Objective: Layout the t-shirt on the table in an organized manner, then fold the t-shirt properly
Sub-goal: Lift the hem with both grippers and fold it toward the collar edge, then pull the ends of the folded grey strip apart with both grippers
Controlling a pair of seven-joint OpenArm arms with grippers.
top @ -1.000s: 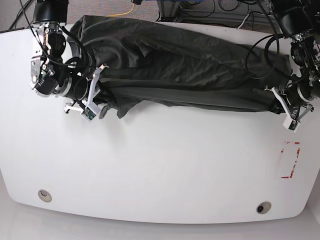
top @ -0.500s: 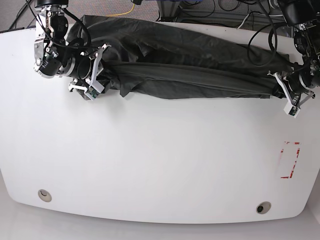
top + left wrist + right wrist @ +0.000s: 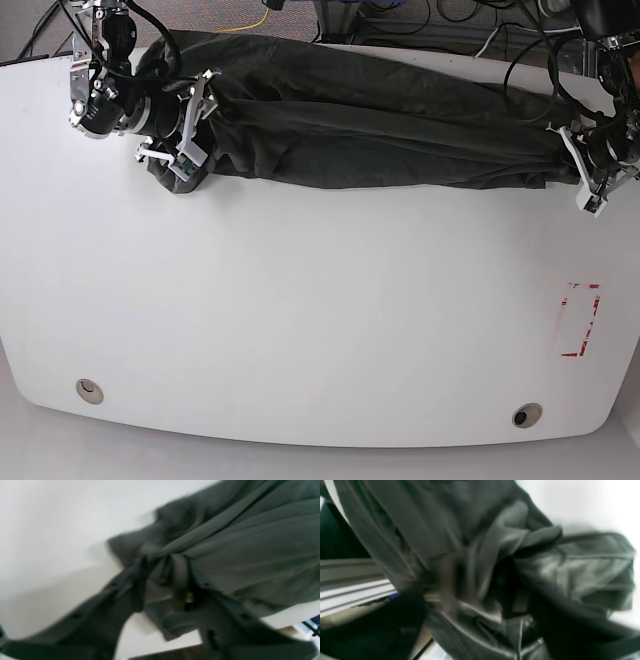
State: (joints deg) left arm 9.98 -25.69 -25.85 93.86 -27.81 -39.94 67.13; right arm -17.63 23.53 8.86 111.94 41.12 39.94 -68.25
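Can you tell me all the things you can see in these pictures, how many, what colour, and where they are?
t-shirt: one, dark charcoal grey-green, bunched in a long band across the far side of the table.
table: one, glossy white, fills most of the base view.
round holes: two, grey, near the front edge, one at each corner.
red tape rectangle: one, red, on the table near its right edge in the base view.
cables: several, black and one yellow, behind the table's far edge.
left gripper: one, dark, at one end of the t-shirt with cloth between its fingers.
right gripper: one, at the other end, buried in cloth.
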